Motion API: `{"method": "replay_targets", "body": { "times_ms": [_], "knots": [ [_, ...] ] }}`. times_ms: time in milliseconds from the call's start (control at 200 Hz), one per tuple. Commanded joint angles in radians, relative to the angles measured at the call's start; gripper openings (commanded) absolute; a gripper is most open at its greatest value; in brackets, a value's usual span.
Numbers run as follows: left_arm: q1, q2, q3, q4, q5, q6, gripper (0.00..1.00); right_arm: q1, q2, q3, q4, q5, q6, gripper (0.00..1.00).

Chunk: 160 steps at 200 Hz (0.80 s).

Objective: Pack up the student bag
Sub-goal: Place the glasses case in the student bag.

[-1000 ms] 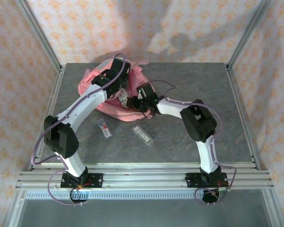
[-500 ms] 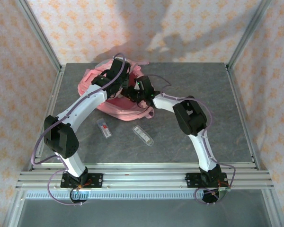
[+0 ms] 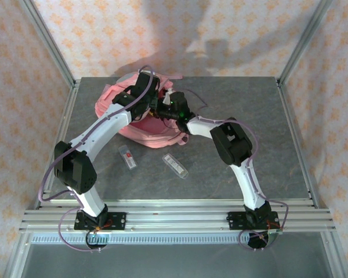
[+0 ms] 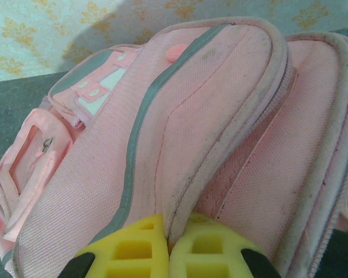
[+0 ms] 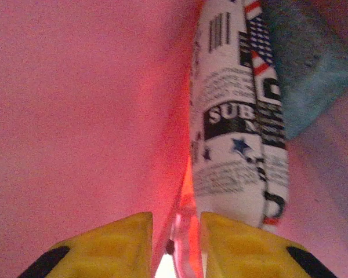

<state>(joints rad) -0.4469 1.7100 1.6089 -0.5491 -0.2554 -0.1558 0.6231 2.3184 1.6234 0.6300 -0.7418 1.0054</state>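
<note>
The pink student bag (image 3: 111,103) lies at the back left of the table. In the left wrist view its piped rim (image 4: 232,121) runs down between my yellow fingers, and the left gripper (image 4: 169,243) is shut on that fabric edge. The left gripper (image 3: 146,88) sits on top of the bag. My right gripper (image 3: 166,108) reaches into the bag's opening from the right. Its yellow fingers are part open in front of a white printed packet (image 5: 235,116), which points deeper into the bag's pink interior (image 5: 75,116). The right gripper (image 5: 177,231) has nothing in its gap.
A small clear packet with a red label (image 3: 127,157) and a clear oblong case (image 3: 176,165) lie on the grey table (image 3: 249,116) in front of the bag. A blue-grey fabric patch (image 5: 301,69) shows inside the bag beside the packet. Metal frame posts stand at the table's corners.
The right gripper has moved from the bag's near edge up and back into the opening, holding nothing. The left arm has stayed put, holding the bag's rim.
</note>
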Motion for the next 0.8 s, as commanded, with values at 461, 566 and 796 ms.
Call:
{"method": "replay_targets", "body": {
  "times_ms": [461,566,796],
  "knots": [
    [-0.004,-0.077,-0.013,0.063,0.003,-0.03,0.0,-0.002,-0.118,-0.154,0.042,-0.026,-0.044,0.36],
    [-0.003,-0.086,-0.018,0.066,-0.006,-0.023,0.0,-0.033,-0.195,-0.247,0.018,0.044,-0.093,0.37],
    [-0.003,-0.087,-0.02,0.061,0.002,-0.029,0.0,-0.063,-0.087,-0.131,-0.054,0.028,-0.082,0.37]
  ]
}}
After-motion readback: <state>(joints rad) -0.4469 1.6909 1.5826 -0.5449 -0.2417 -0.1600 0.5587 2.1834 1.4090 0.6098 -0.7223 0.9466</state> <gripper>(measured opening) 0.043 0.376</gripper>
